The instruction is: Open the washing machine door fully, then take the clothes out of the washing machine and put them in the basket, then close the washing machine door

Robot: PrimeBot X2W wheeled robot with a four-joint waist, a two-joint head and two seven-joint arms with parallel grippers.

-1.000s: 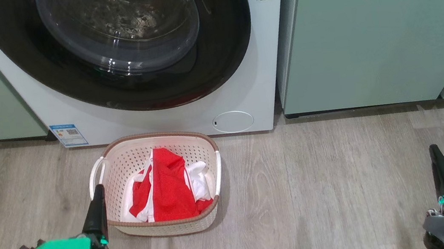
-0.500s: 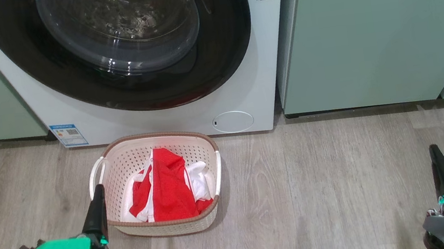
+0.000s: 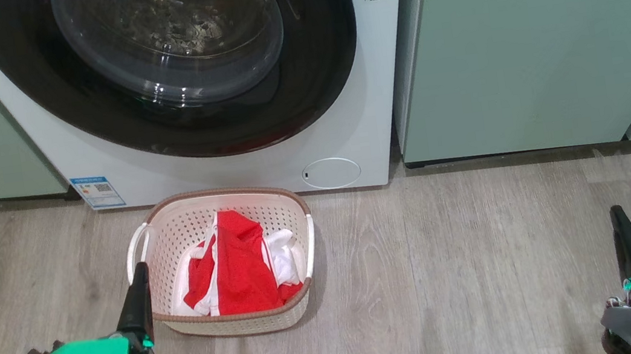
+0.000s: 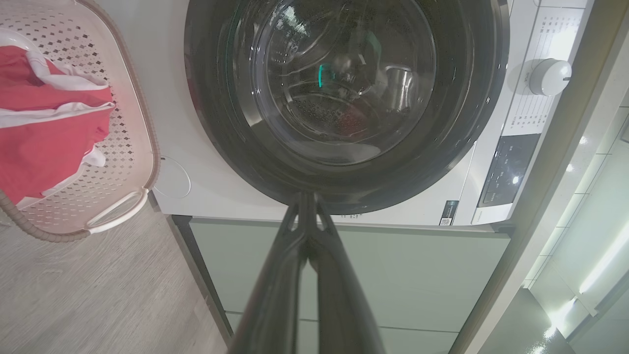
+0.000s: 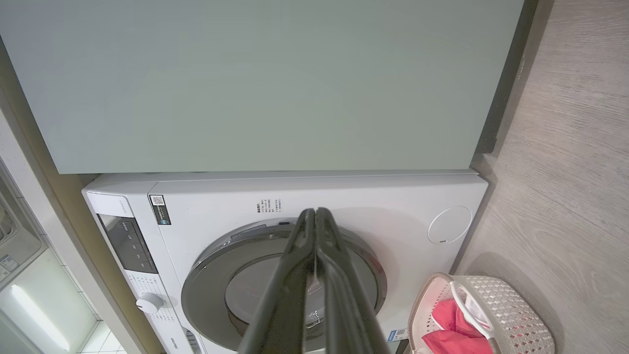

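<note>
The white washing machine (image 3: 353,93) (image 4: 196,147) (image 5: 373,201) stands at the back with its round black-rimmed door (image 3: 173,68) (image 4: 344,98) (image 5: 216,290) lying flush against the front. On the floor before it sits the cream perforated basket (image 3: 181,225) (image 4: 132,142) (image 5: 511,305) with the red and white clothes (image 3: 236,266) (image 4: 44,128) (image 5: 442,329) inside. My left gripper (image 3: 138,272) (image 4: 305,196) is shut and empty, just beside the basket's left handle. Far right, over bare floor, my right gripper (image 3: 616,212) (image 5: 314,212) is shut and empty too.
Pale green cabinets (image 3: 523,40) flank the washer on both sides. Wood-look floor (image 3: 457,280) stretches between the basket and my right gripper. A round filter cap (image 3: 331,173) and a blue label (image 3: 98,192) sit low on the washer front.
</note>
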